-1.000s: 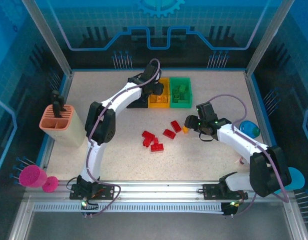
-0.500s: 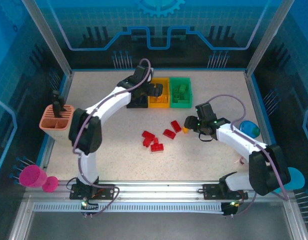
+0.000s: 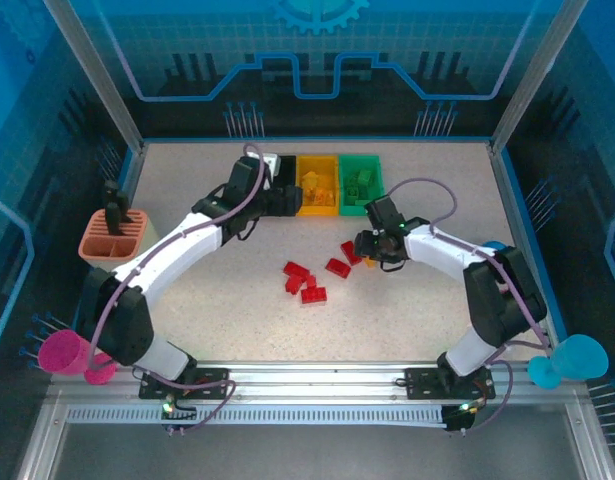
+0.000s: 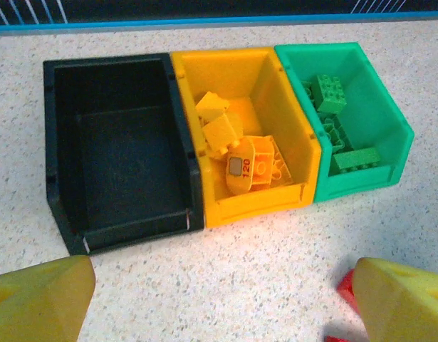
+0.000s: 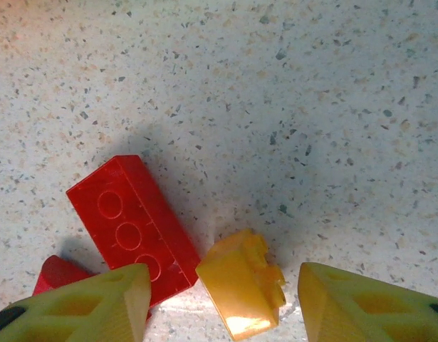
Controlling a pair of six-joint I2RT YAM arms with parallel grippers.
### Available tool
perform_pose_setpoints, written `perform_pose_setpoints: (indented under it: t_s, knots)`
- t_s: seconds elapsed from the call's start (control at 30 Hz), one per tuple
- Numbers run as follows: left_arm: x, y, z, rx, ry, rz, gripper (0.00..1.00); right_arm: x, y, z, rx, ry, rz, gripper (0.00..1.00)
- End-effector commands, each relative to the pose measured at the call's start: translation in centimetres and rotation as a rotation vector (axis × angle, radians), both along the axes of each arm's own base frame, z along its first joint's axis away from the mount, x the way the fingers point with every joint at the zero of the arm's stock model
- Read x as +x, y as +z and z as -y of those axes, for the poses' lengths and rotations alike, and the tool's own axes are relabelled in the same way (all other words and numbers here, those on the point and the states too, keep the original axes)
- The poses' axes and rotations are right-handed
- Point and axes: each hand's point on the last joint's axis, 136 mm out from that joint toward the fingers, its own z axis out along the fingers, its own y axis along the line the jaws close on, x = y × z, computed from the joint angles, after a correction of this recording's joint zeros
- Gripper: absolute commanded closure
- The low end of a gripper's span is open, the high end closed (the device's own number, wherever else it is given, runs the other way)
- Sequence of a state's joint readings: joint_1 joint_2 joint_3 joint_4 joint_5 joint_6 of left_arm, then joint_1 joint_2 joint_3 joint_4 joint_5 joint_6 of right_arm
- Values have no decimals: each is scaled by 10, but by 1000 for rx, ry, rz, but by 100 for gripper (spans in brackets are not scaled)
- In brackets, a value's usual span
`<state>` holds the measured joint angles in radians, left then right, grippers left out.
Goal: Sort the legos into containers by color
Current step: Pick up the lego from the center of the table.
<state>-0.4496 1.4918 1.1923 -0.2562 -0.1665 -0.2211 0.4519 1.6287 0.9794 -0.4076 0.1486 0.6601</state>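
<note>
Currently: speckled desk [image 3: 237, 300] inside blue-walled enclosure [image 3: 317, 60]; row of bins [image 4: 254, 203] upper centre; left end effector [image 4: 222, 299] spread, empty; right end effector [image 5: 226, 303] spread around yellow brick [image 5: 240, 285].

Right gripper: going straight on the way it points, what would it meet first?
Likely the yellow brick, lying between the right gripper's open fingers, with the red brick just beside it.

My overhead camera looks down from high behind the near edge, taking in the whole desk [image 3: 227, 300]. The left wrist view tilts down at the containers [image 4: 254, 206], fairly near; overhead shows them upper centre. The right wrist view sits very close above a red lego [image 5: 133, 221], which lies mid-frame overhead.
</note>
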Motion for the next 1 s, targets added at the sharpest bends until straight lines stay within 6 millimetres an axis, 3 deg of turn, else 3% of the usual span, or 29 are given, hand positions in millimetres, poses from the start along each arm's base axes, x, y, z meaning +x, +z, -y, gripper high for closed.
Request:
perform_pose_setpoints:
  t_s: [0.0, 0.3, 0.63, 0.97]
  knots:
    - [-11, 15, -9, -21, 32, 44, 6, -4, -7, 0, -58, 23, -44, 44]
    - [-36, 2, -23, -29, 57, 20, 6, -12, -14, -1, -89, 29, -59, 49]
    - [-47, -10, -29, -31, 69, -1, 7, -12, -21, 3, -120, 25, -75, 62]
    - [-55, -8, -39, -15, 88, 20, 7, -6, 8, 1, -116, 30, -24, 72]
